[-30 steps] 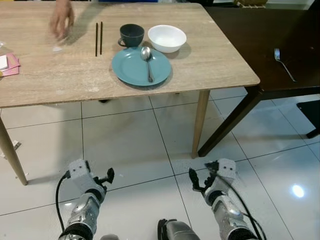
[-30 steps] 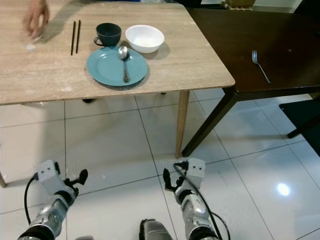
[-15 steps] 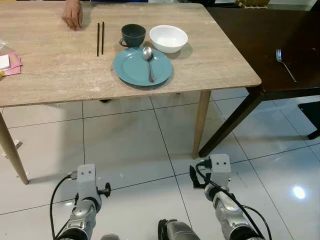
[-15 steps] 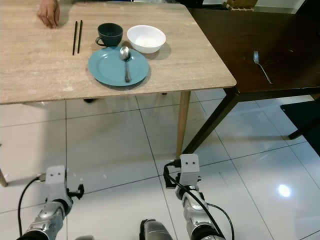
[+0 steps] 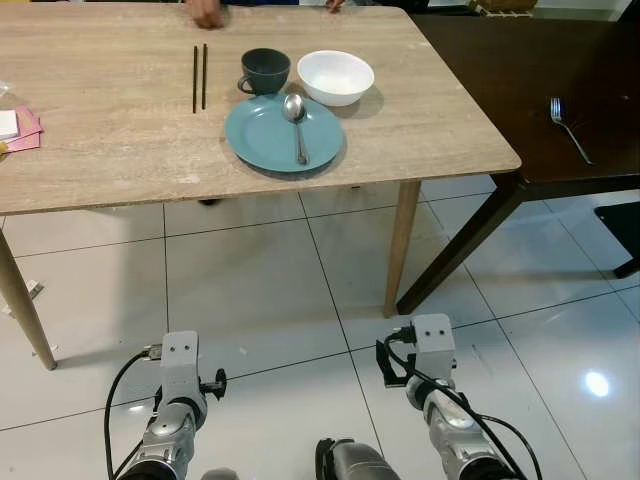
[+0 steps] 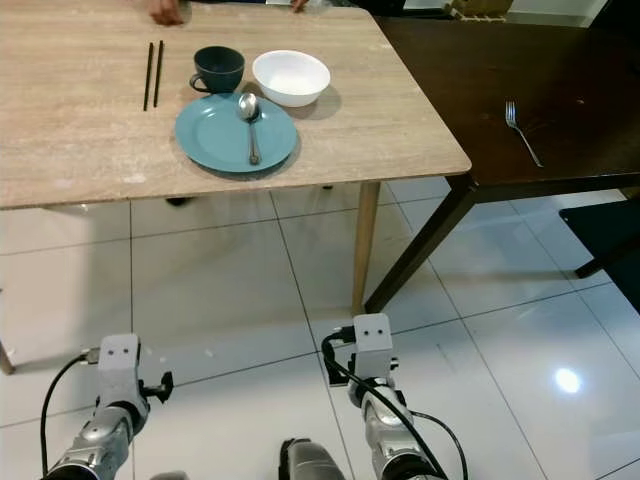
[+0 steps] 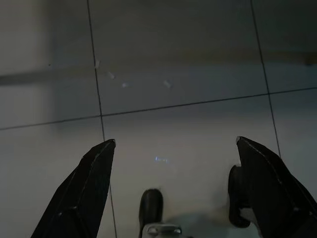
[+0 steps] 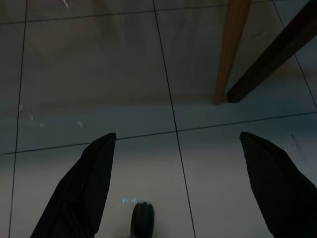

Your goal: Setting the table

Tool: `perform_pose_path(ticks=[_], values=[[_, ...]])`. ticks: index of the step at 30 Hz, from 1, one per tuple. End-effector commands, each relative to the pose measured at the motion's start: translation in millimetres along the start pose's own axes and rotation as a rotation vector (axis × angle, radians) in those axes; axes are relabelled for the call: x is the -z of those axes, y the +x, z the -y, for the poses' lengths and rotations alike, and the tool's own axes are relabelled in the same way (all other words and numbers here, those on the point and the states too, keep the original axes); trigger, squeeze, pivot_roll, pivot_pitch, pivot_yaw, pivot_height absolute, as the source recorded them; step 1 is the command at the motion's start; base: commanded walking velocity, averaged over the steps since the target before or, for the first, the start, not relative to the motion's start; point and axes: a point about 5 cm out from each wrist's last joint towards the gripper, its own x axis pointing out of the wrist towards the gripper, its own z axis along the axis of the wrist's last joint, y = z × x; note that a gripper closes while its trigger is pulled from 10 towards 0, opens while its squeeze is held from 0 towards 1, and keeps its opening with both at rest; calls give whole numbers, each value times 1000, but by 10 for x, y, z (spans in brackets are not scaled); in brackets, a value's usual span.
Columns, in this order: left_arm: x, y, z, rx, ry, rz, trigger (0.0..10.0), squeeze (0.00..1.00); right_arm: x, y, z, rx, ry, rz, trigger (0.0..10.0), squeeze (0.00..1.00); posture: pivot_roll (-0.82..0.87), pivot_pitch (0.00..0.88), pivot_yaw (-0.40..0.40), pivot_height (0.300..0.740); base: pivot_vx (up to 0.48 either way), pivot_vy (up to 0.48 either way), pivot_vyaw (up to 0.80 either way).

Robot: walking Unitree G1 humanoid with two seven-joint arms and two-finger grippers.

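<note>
Both my arms stay low over the floor tiles at the bottom of the frame: left gripper (image 7: 171, 173) and right gripper (image 8: 176, 173) each hang with fingers spread wide, holding nothing. I judge I am standing off, not yet placing. Mid-frame, the teal plate (image 5: 265, 140) carries a spoon (image 5: 296, 120); the dark cup (image 5: 265, 70) and white bowl (image 5: 335, 76) look empty. Chopsticks (image 5: 199, 77) lie left of them. The person's hand (image 5: 207, 12) has withdrawn to the top edge. A fork (image 5: 568, 128) waits on the dark table (image 5: 500, 70), upper right.
</note>
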Motion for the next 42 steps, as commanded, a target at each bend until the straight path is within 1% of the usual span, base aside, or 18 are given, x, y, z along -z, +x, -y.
perform_pose_path(ticks=[1,3,12,16,26,27,33,37,42], values=[[50,-16,36,14,12,-10,10000,0,111,-47,32,12,-3,-50,10000,0,87,62,-60,740,322,0,0],[45,-16,39,15,15,-5,10000,0,121,-48,30,9,6,-59,10000,0,86,64,-61,740,345,0,0],[36,-14,43,12,8,2,10000,0,124,-45,2,-15,-10,-63,10000,0,88,70,-64,740,356,0,0],[36,-15,38,10,6,3,10000,0,122,-47,-20,-38,-38,-60,10000,0,88,70,-64,740,356,0,0],[45,-19,20,3,2,1,10000,0,132,-53,-40,-52,-29,-59,10000,0,92,73,-67,740,336,0,800],[45,-19,15,1,2,1,10000,0,133,-50,-31,-38,-3,-64,10000,0,93,73,-66,740,315,0,0],[42,-18,11,-1,3,0,10000,0,130,-46,-21,-36,-5,-67,10000,0,93,74,-65,740,306,0,0],[42,-17,22,5,7,-1,10000,0,136,-48,-5,-29,-4,-73,10000,0,91,77,-64,740,0,0,0],[52,-17,76,32,36,-4,10000,0,158,-62,18,-19,-1,-80,10000,0,86,84,-60,740,0,0,0]])
